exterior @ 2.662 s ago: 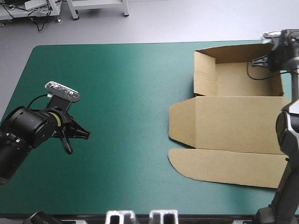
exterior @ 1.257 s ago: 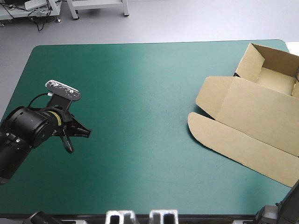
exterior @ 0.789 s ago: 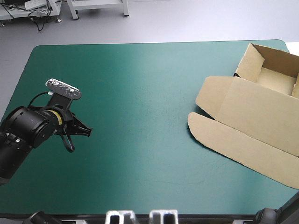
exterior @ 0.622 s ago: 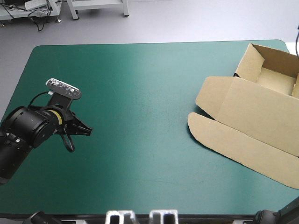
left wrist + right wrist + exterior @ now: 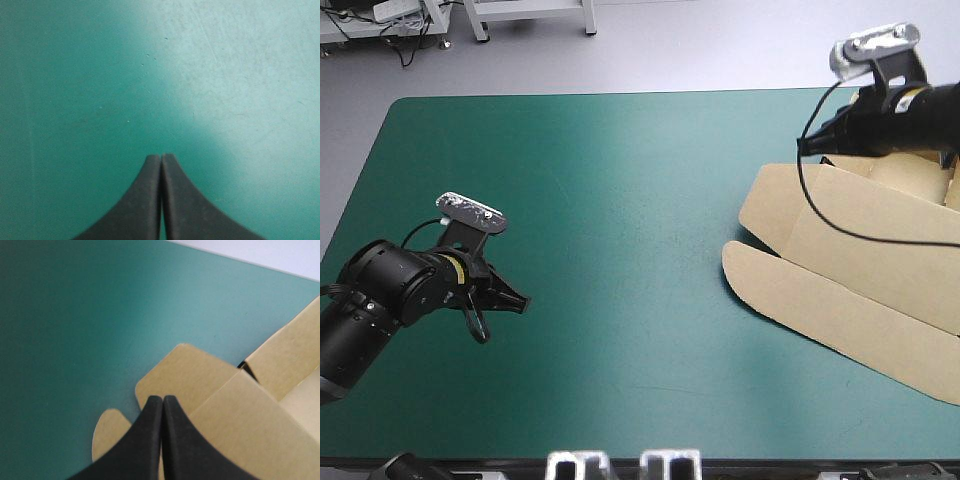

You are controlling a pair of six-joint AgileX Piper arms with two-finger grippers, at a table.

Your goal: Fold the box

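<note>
High view: a table under a plain teal-green cover (image 5: pixel 620 200). One box (image 5: pixel 860 260) of cut brown board lies on the table's right side, turned at an angle to the edges. Its lid panel with rounded flaps lies flat toward the near right, and its tray part with raised walls sits at the far right corner, partly hidden behind the right arm. The left gripper (image 5: pixel 505 298) hangs over the left part of the table, well apart from the box. The right gripper (image 5: pixel 812 143) reaches in from the right above the box's far-left flap. In this view I cannot tell whether it touches the board. Left wrist view: the two broad black fingers (image 5: pixel 145 200) are pressed together into one pointed arch, holding nothing, with only bare cover ahead of and beneath them. Right wrist view: the black fingers here are likewise pressed together in a pointed arch, pinching nothing. Under and just ahead of their tip lie a rounded brown flap and a flat panel. A second rounded flap lies beside them, a raised wall of the tray stands farther off, and cover lies beyond.
</note>
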